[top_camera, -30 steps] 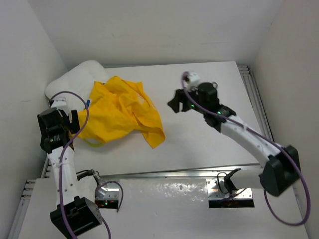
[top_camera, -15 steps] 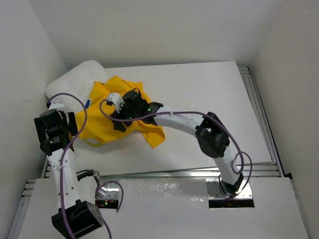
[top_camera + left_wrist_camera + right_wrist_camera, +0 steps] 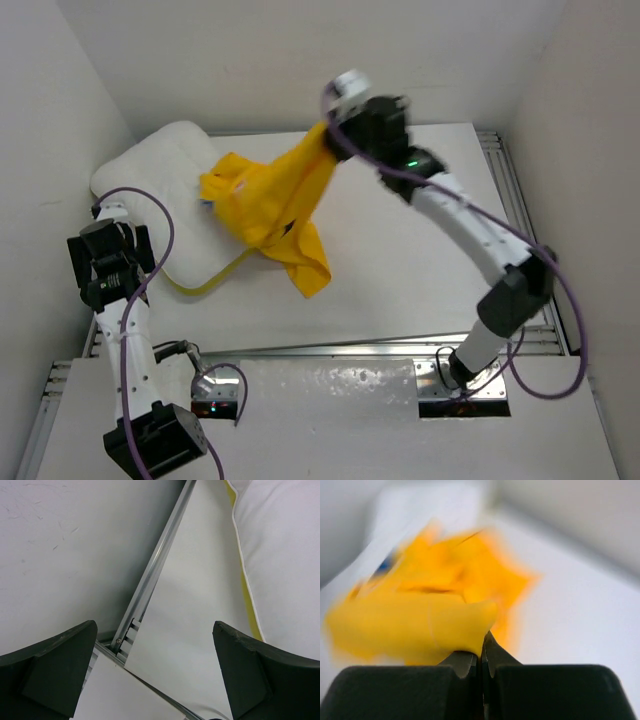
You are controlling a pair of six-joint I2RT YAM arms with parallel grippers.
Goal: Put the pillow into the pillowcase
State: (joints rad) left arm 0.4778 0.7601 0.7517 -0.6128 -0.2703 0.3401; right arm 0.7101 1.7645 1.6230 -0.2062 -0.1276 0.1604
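One pillow point(image 3: 150, 165) sitting at 10 o'clock. One pillowcase point(image 3: 268, 200) stretching along 7-to-1 axis, right gripper point(image 3: 483, 642) clenching its upper end; left gripper point(image 3: 154, 630) gaping.

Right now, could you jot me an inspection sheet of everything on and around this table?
Surface: white table, no stains seen.
Job's things: white pillow at far left corner, outside the yellow pillowcase, which is bunched, one end held up.
Clutter: nothing seen.
Grippers: right gripper shut on the pillowcase; left gripper open, holding nothing.
Cables: purple cables along both arms.
Surroundings: white walls; metal rail at the table edge.
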